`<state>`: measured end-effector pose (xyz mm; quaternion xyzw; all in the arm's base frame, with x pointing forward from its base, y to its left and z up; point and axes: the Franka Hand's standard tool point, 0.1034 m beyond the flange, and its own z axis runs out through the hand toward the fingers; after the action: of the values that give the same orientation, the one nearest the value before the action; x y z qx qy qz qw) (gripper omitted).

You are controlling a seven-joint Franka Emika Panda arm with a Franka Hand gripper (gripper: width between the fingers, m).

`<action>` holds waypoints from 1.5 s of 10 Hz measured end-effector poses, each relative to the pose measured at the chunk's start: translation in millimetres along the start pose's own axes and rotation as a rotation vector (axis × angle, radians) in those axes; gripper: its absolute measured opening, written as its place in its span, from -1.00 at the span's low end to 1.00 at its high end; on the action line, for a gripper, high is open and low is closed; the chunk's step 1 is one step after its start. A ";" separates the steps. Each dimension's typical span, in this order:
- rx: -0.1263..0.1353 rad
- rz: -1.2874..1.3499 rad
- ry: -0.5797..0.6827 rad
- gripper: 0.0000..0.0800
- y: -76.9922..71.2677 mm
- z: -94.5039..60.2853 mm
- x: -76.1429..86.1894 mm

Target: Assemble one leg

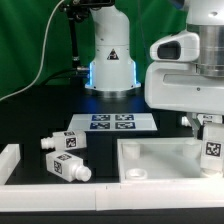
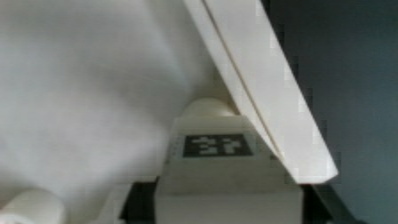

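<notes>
My gripper (image 1: pixel 204 122) is shut on a white leg (image 1: pixel 212 148) with a square tag, holding it upright over the right side of the large white tabletop (image 1: pixel 150 160). In the wrist view the gripper (image 2: pixel 217 205) has its dark fingers (image 2: pixel 146 205) on both sides of the leg (image 2: pixel 217 150), whose tag faces the camera. The leg's far end sits close to the tabletop's raised rim (image 2: pixel 267 80); I cannot tell whether they touch. Two more legs (image 1: pixel 62 143) (image 1: pixel 68 168) lie on the black table at the exterior view's left.
The marker board (image 1: pixel 112 122) lies behind the tabletop. A white rail (image 1: pixel 100 190) runs along the front with a stub (image 1: pixel 8 160) at the left. The arm's base (image 1: pixel 110 60) stands at the back.
</notes>
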<state>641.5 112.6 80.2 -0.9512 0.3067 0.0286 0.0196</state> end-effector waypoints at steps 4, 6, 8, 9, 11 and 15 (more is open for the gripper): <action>0.030 0.557 -0.020 -0.29 -1.0 0.5 2.2; 0.055 0.803 -0.013 -0.29 -2.3 1.0 1.6; 0.058 0.934 -0.014 -0.29 -2.9 0.9 1.9; 0.057 0.910 -0.012 -0.29 -2.7 1.0 1.8; 0.067 0.706 0.014 0.09 -5.4 2.3 1.5; 0.021 0.144 0.066 0.61 -11.8 2.8 -5.6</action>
<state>643.8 125.5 78.0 -0.9269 0.3749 -0.0048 0.0174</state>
